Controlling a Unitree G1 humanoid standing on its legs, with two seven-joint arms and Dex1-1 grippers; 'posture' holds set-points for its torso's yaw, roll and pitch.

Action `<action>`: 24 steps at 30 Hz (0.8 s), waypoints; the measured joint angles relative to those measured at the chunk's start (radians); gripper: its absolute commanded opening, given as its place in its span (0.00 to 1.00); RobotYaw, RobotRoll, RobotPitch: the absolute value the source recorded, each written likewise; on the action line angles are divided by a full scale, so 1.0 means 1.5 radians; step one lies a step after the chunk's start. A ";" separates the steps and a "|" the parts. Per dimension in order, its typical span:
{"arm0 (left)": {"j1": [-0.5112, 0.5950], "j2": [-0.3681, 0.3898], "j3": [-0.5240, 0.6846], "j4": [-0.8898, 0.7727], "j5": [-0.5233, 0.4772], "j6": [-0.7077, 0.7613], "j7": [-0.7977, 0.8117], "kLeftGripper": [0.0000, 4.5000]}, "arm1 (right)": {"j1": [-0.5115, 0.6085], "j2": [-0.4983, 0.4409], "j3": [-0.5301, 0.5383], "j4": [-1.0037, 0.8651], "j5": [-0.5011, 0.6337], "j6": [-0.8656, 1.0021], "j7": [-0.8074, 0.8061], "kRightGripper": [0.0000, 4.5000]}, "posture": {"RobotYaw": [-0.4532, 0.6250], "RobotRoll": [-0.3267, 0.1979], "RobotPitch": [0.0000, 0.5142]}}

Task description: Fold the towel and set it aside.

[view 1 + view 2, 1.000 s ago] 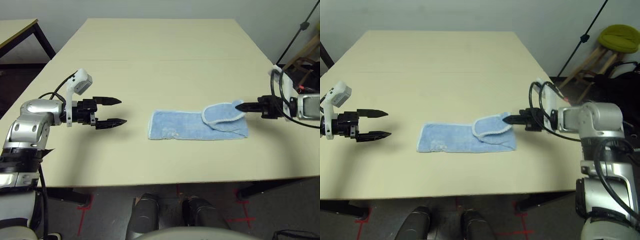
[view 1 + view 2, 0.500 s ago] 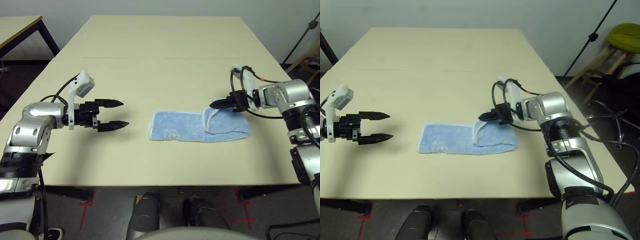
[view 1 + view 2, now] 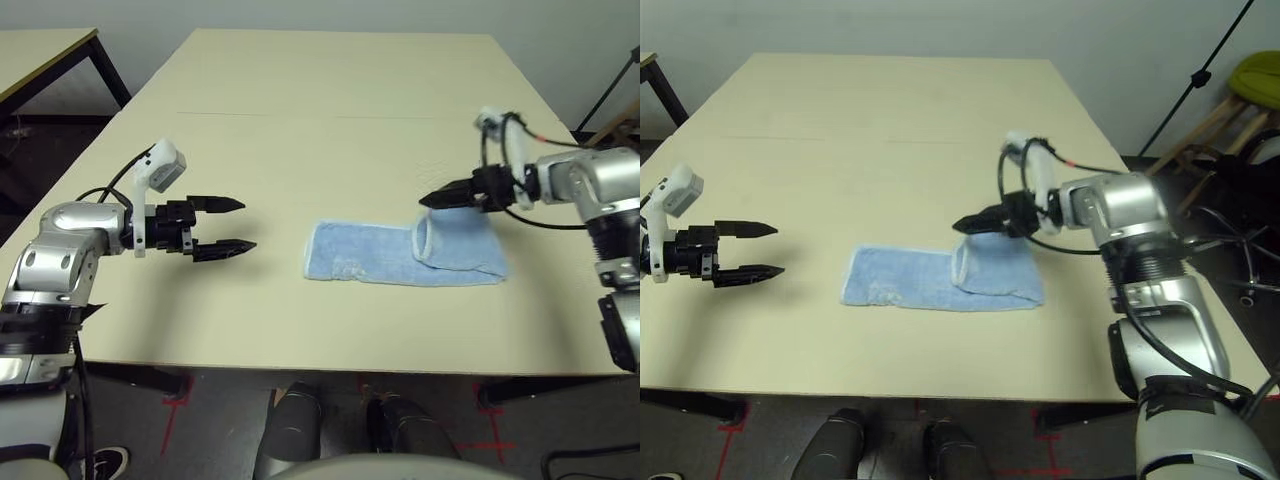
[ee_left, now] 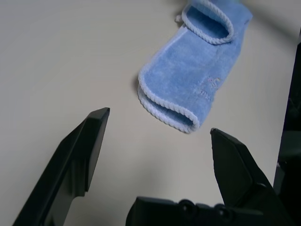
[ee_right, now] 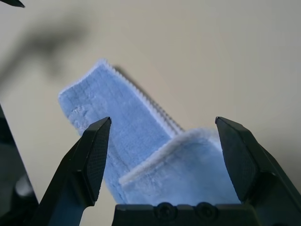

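The towel (image 3: 385,257) is a light-blue strip with white edging, lying flat near the table's front, right of centre. Its right end is folded back over itself, and the flap's edge (image 3: 424,238) stands slightly raised. My right gripper (image 3: 430,200) hovers just above that flap, pointing left. In the right wrist view its jaws (image 5: 163,123) stand wide open, with the towel (image 5: 141,141) beneath them and nothing held. My left gripper (image 3: 238,226) is open and empty above the bare table, a short way left of the towel (image 4: 188,89).
The cream table (image 3: 320,100) stretches far back behind the towel. A second table (image 3: 45,55) stands off to the far left. A stool with a green cushion (image 3: 1248,76) and a black stand (image 3: 1200,75) are beyond the table's right edge.
My right gripper opened and let go of the towel's folded-over right end, and moved a little to the left. The left arm stayed put. The camera view shifted slightly.
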 measured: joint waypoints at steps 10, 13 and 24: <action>-0.146 -0.185 -0.019 -0.084 -0.018 0.104 0.214 1.00 | 0.214 -0.085 -0.113 -0.101 -0.041 -0.183 -0.074 0.99 | 0.60 0.62 0.26; -0.163 -0.273 -0.063 -0.099 0.000 0.122 0.284 1.00 | 0.290 -0.065 -0.144 -0.129 -0.047 -0.237 -0.112 0.99 | 0.59 0.62 0.26; -0.239 -0.427 -0.188 -0.014 0.081 0.113 0.368 0.57 | 0.329 -0.021 -0.202 -0.127 -0.014 -0.248 -0.136 0.45 | 0.55 0.62 0.24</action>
